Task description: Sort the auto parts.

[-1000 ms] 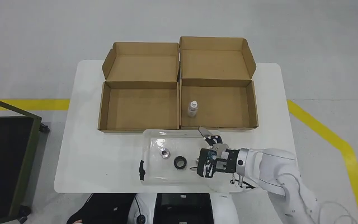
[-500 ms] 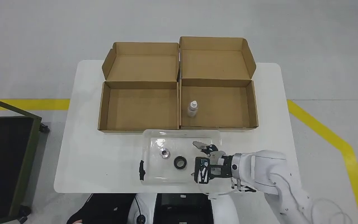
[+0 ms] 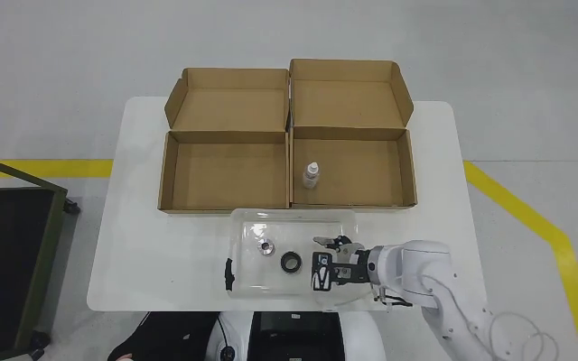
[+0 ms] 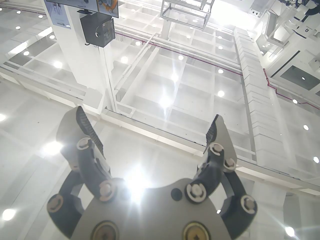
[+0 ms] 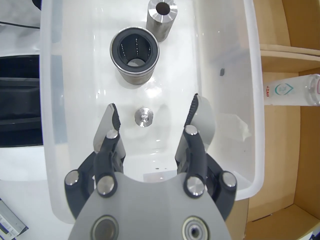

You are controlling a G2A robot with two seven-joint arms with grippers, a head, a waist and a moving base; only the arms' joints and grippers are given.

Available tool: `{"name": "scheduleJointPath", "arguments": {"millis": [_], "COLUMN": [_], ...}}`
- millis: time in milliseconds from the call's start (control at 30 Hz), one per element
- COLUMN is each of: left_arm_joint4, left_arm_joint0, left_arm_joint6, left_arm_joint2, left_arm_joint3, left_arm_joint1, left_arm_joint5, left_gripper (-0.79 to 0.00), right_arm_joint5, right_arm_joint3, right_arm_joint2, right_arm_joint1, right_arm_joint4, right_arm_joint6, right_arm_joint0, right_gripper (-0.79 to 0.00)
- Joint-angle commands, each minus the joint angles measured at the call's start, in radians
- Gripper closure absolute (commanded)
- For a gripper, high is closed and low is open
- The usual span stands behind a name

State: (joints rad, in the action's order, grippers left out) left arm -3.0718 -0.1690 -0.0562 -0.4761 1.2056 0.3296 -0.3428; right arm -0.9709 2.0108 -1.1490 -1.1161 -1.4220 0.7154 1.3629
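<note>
Sliding deeper into the clear bin [image 5: 246, 101], the right gripper [image 5: 153, 106], fingers spread, now hangs over the small metal stud [image 5: 144, 117], seemingly ready to pick.

The left box [image 3: 221, 171] and right box [image 3: 361, 171] are sitting side by side at the table's [image 3: 135, 226] 12 o'clock, the bin [image 3: 237, 236] at 6. A bottle [image 3: 311, 174] is standing at the right box's 9. In the bin, a sleeve [image 3: 265, 246] is sitting at the bearing's [image 3: 291, 262] 10, a stud [image 5: 144, 117] at its 3

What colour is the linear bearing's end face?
Black, on the linear bearing; best in the right wrist view.
</note>
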Motion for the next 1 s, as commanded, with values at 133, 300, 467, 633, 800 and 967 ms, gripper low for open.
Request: {"name": "scheduleJointPath", "arguments": {"millis": [133,300,467,633,800,967], "left_arm_joint4": [0.0,0.0,0.0,0.0,0.0,0.0], "left_arm_joint0": [0.0,0.0,0.0,0.0,0.0,0.0], "left_arm_joint6": [0.0,0.0,0.0,0.0,0.0,0.0], "left_arm_joint2": [0.0,0.0,0.0,0.0,0.0,0.0], "left_arm_joint3": [0.0,0.0,0.0,0.0,0.0,0.0], "left_arm_joint1": [0.0,0.0,0.0,0.0,0.0,0.0], "left_arm_joint5": [0.0,0.0,0.0,0.0,0.0,0.0], "left_gripper": [-0.785,-0.785,-0.785,-0.785,-0.785,-0.785], "right_arm_joint5": [0.0,0.001,0.004,0.01,0.014,0.014], "right_arm_joint3": [-0.024,-0.044,-0.057,-0.072,-0.078,-0.055], "right_arm_joint2": [0.031,0.053,0.068,0.086,0.096,0.095], "right_arm_joint1": [0.002,0.004,0.006,0.008,0.011,0.015], "right_arm_joint4": [0.005,0.014,0.026,0.038,0.049,0.07], "right_arm_joint6": [0.031,0.062,0.082,0.093,0.096,0.1], "right_arm_joint0": [-0.023,-0.043,-0.056,-0.07,-0.081,-0.088], "right_gripper": [-0.483,-0.406,-0.345,-0.225,0.0,0.0]}}
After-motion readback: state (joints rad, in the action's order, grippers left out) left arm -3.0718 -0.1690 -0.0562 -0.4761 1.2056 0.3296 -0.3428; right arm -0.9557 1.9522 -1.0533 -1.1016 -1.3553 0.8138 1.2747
